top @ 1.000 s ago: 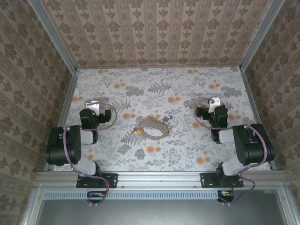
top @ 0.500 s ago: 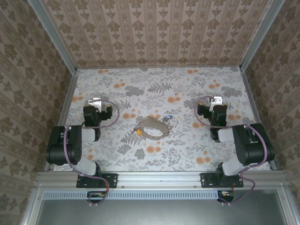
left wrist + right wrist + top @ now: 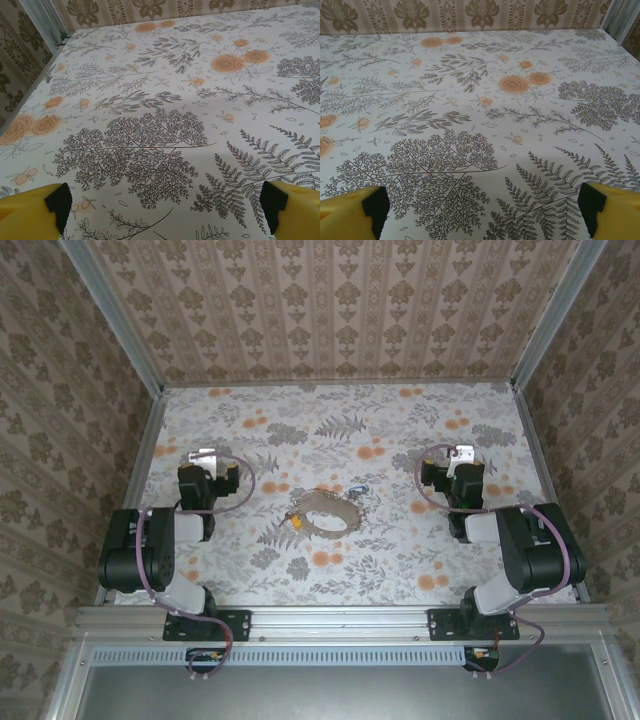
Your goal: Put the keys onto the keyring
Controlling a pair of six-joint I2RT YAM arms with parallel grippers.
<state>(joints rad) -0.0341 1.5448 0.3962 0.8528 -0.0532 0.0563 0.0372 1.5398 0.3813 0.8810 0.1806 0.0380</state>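
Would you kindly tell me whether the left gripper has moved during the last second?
Yes. The left gripper has shifted slightly toward the far wall, away from the near rail.

Your table (image 3: 400,560) wears a smooth, matt floral print. The keyring (image 3: 325,510) looks like a broad, dull band; the yellow-headed key (image 3: 299,525) at its 8 o'clock and the blue-headed key (image 3: 361,489) at 2 o'clock are too small to judge. The front rail (image 3: 340,621) is brushed metal. The left gripper (image 3: 165,215) has matt yellow fingers (image 3: 25,206).
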